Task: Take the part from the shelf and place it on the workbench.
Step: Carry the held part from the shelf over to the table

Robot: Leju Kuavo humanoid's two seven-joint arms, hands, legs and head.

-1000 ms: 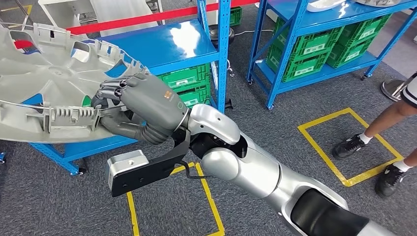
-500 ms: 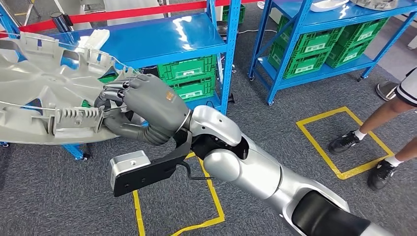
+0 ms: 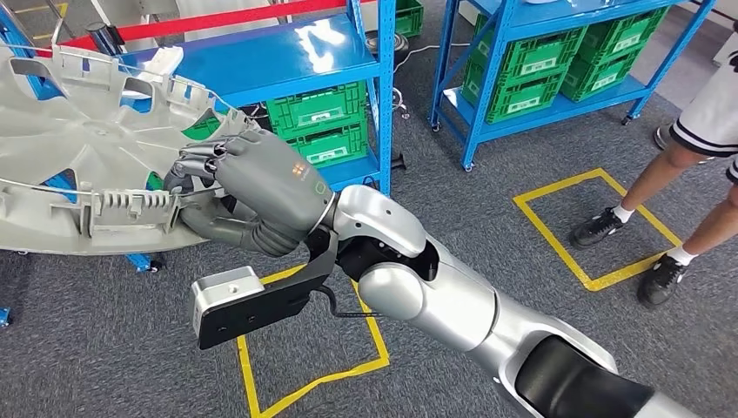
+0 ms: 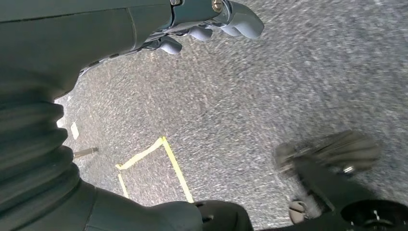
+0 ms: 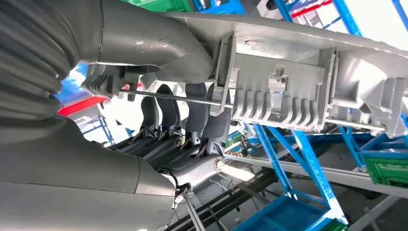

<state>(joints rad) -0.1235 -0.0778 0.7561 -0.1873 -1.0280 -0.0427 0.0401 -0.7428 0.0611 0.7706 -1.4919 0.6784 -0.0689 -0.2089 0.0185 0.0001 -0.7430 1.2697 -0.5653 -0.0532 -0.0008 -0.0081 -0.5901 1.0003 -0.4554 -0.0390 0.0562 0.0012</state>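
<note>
The part (image 3: 78, 148) is a large round grey plastic cover with ribs and cut-outs, held up at the left of the head view in front of the blue shelf (image 3: 261, 65). My right hand (image 3: 252, 187) grips its near rim, fingers over the top and thumb underneath. In the right wrist view the fingers (image 5: 192, 120) curl against a thin rod on the ribbed edge of the part (image 5: 288, 96). My left hand (image 4: 96, 43) hangs above the grey carpet with its fingers apart, holding nothing.
Green crates (image 3: 318, 131) fill the lower level of the blue shelf. A second blue shelf (image 3: 540, 26) with more crates stands at the back right. A person's legs (image 3: 687, 174) are at the right, beside a yellow taped square (image 3: 592, 226). Another taped square (image 3: 313, 374) lies below my arm.
The whole picture has shifted, so the camera has moved. The part stays in my right hand in the same hold. The person's legs sit higher in the picture.
</note>
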